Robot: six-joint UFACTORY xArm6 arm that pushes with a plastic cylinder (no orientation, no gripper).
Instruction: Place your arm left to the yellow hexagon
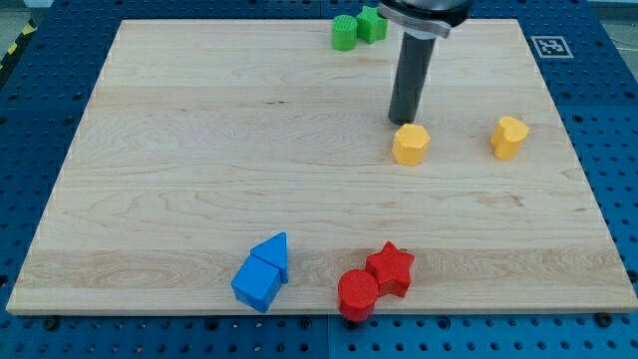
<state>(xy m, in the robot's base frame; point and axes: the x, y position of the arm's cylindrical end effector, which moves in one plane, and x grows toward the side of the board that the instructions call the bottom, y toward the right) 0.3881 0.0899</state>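
Observation:
The yellow hexagon [411,144] sits right of the board's middle. My tip [401,122] rests on the board just above the hexagon's upper left edge, close to it or touching; I cannot tell which. The dark rod rises from there to the view's top. A second yellow block, heart-like in shape [508,137], lies to the hexagon's right.
Two green blocks [356,29] sit together at the board's top edge, left of the rod. A blue triangle [272,252] and a blue cube [256,284] touch near the bottom edge. A red star [390,267] and a red cylinder [358,293] sit beside them, to the right.

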